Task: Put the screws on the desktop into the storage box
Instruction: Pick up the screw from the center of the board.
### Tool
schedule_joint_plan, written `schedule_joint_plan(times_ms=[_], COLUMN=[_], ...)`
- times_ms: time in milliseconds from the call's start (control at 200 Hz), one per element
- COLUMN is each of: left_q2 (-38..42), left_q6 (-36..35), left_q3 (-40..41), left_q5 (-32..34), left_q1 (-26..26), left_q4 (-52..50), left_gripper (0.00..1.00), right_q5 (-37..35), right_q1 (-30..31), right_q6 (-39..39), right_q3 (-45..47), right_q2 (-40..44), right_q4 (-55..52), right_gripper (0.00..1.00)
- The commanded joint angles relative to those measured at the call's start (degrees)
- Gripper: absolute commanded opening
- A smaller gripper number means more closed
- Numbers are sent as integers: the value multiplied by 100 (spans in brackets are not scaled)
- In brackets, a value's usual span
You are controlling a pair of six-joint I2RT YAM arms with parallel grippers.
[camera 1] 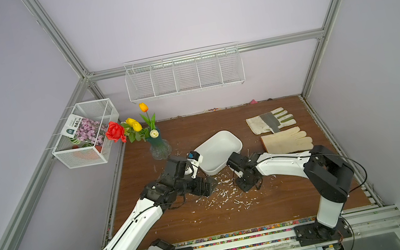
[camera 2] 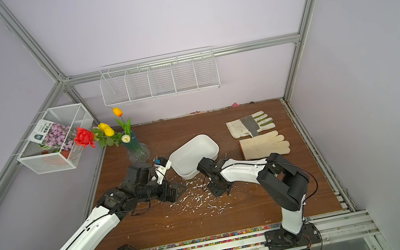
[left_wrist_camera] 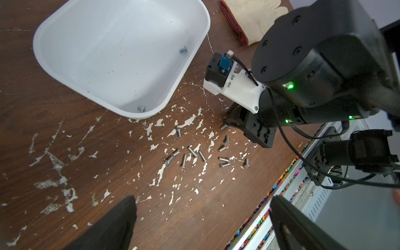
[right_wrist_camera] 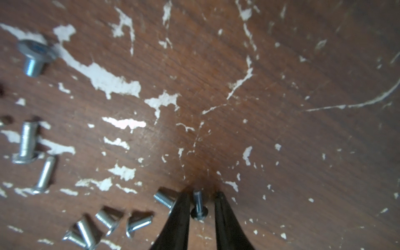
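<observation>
As right hand [right_wrist_camera: 201,193] straddles it, one screw [right_wrist_camera: 198,206] — flat on desktop [right_wrist_camera: 281,112]

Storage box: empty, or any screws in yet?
Not empty: the left wrist view shows two screws in the storage box, one by a side wall, one in a corner. Many more lie on the desktop.

Both top views hang high over the robot's end, looking steeply down on the whole desktop [camera 1: 276,201] around the storage box [camera 1: 219,153]. The left wrist camera looks down from near that box. The right wrist camera hovers closest, sharing the screws [right_wrist_camera: 44,173] beside it.
</observation>
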State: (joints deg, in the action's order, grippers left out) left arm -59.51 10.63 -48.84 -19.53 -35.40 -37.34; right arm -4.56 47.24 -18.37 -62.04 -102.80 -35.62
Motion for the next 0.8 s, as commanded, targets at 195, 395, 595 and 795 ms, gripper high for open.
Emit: schedule_joint_plan(times_ms=[195, 395, 595, 795], left_q2=[-35, -30, -35, -22], left_q6=[-77, -59, -71, -70], left_q3=[59, 68, 70, 71], left_q5=[-69, -69, -53, -59], left_q1=[6, 7, 7, 7], left_q4=[78, 80, 78, 78], left_gripper=[99, 99, 99, 99], right_q5=[-72, -97, -129, -211], right_q1=[48, 45, 45, 48], right_q6=[35, 18, 27, 40], right_q3=[-36, -34, -70, -119], right_q2=[-138, -83, -12, 84], right_q4=[-138, -155, -204, -294], right_gripper=[20, 17, 15, 14])
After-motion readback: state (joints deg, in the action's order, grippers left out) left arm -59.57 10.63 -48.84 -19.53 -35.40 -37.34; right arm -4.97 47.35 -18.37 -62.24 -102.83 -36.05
